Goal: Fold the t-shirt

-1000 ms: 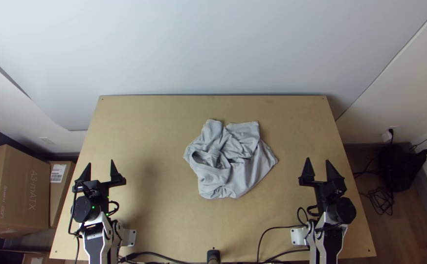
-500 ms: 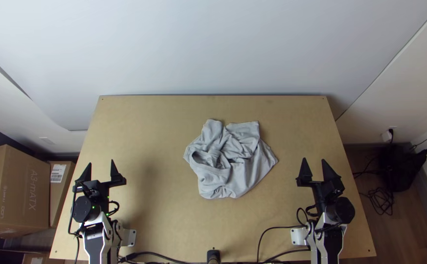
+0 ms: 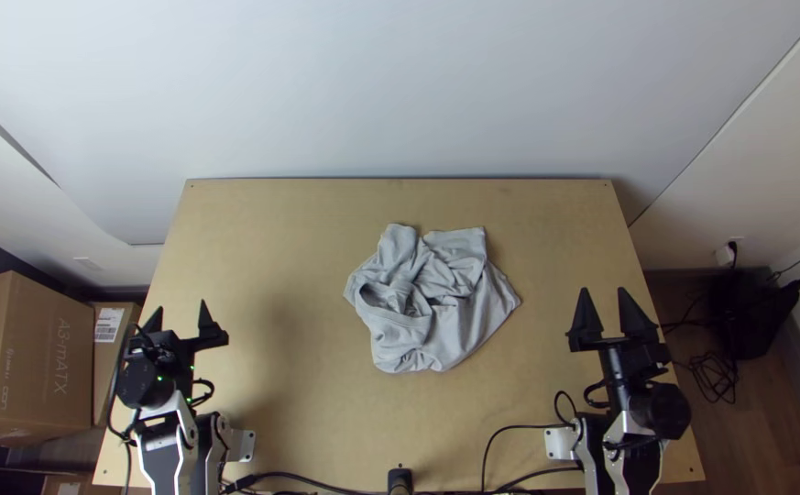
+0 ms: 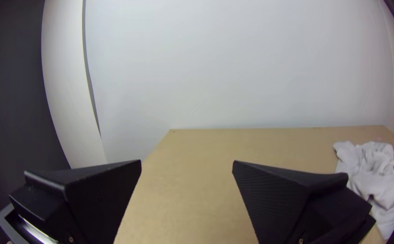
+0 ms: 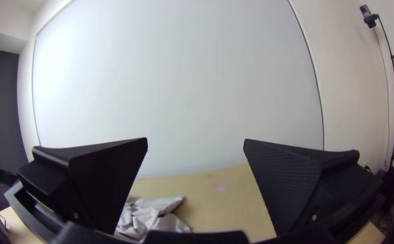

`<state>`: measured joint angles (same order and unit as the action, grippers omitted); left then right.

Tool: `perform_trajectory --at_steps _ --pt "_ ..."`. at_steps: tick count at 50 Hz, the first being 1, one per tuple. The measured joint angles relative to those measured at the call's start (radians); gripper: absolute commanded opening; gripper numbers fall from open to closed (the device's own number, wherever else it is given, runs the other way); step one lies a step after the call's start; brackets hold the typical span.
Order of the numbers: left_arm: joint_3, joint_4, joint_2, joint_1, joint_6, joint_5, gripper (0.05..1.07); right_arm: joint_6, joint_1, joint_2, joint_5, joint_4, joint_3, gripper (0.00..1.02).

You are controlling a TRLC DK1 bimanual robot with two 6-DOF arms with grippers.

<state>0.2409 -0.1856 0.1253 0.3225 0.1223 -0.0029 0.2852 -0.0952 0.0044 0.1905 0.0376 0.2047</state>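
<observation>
So compared with the earlier top view, both arms have shifted a bit: the left end effector [image 3: 180,310] has slid slightly toward the left edge of the frame, and the right end effector [image 3: 604,291] has gone right and a touch up. The grey t-shirt [image 3: 459,330] hasn't budged, it's sitting around the middle of the frame, well apart from both. Each end effector has its fingers spread with nothing between them. Those fingers [image 4: 271,196] are chunky matte black wedges, pointy from above, with fine ridges on the inner face. The shirt's soft, matte fabric is bunched up, super wrinkly, with a rounded dark opening in its left part and a smoother, kinda triangular bit fanning out on the right. Under it is the worktop [image 3: 280,238], pale flat wood with straight edges, and there's a boxy brown cardboard box [image 3: 47,357] at the lower left of the frame.
</observation>
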Motion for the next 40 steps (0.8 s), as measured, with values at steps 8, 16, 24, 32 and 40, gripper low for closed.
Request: perform_trajectory --at_steps 8,16,24,32,40 --pt "0.229 -0.098 0.172 0.0 -0.039 0.0 1.03 0.003 0.029 0.128 0.0 -0.001 0.16 0.98" --pt "0.451 -0.229 0.299 0.0 -0.063 0.0 1.03 -0.014 0.106 0.337 0.0 -0.01 0.379 0.98" --pt "0.668 -0.397 0.372 -0.028 -0.099 0.003 1.03 -0.068 0.234 0.545 0.0 -0.089 0.608 0.98" --pt "0.829 -0.55 0.428 -0.059 -0.162 0.003 1.03 -0.107 0.396 0.782 -0.015 -0.255 0.9 0.98" --pt "0.922 -0.666 0.469 -0.078 -0.194 0.003 1.03 -0.114 0.535 1.035 -0.045 -0.444 1.194 0.98"
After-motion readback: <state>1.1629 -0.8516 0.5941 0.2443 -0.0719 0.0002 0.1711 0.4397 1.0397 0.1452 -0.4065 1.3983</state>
